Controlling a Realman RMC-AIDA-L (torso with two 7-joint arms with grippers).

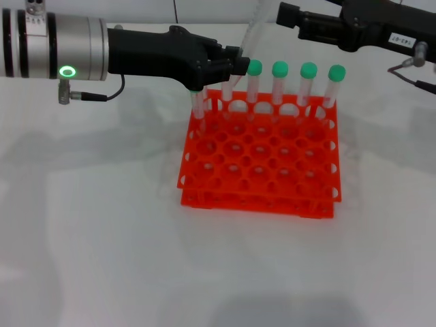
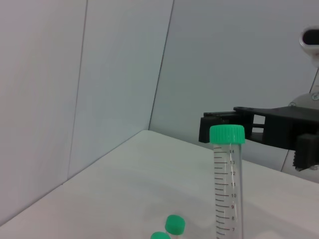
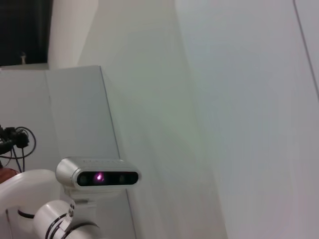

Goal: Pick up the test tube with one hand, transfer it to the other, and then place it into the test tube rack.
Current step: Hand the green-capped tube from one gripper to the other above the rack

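Left gripper (image 1: 235, 66) looks closed on a test tube (image 1: 253, 85) held up above the test tube rack (image 1: 259, 160); right gripper (image 1: 286, 15) waits above the rack, fingers unclear; tube likely light, rigid, slick—grip below cap.

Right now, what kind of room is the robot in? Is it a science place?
Probably a lab or robot test bench. An orange-red test tube rack stands on a plain white table with green-capped tubes along its back row, and the left pincer holds a tube up above the rack. Bare white walls surround it.
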